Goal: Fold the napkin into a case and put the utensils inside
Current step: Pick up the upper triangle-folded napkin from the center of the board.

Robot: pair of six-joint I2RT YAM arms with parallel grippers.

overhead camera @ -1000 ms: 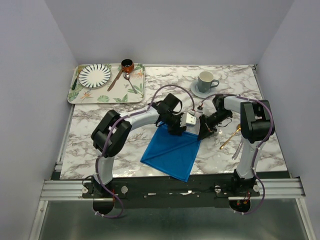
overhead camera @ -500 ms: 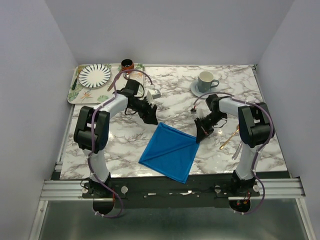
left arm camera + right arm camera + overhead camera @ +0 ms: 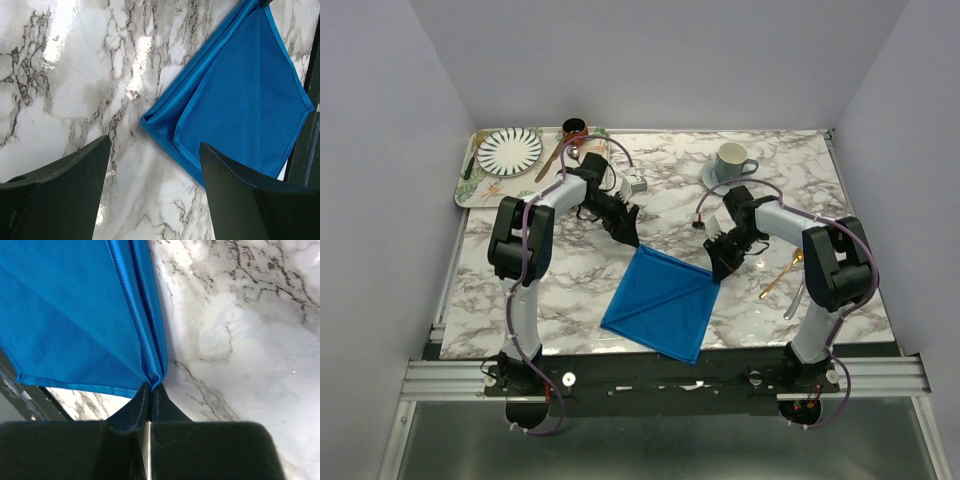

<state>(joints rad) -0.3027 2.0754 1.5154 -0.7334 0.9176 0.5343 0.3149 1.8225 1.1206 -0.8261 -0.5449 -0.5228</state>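
The marble table (image 3: 520, 290) carries the napkin (image 3: 665, 305) near its front middle, between the arms. It lies flat as a doubled sheet with a diagonal crease and is not yet a narrow case, so folding appears to be the step in hand. The right gripper (image 3: 150, 392) has its jaws together, pinching the napkin's right corner. The left gripper (image 3: 152, 145) hovers with jaws wide apart above the marble beside the far-left corner, holding nothing. Next, the far-left corner probably needs grasping with the left gripper without dragging the layers. The utensils, a gold spoon (image 3: 780, 277) and a silver one (image 3: 793, 300), lie on the table to the right, apart from the cloth.
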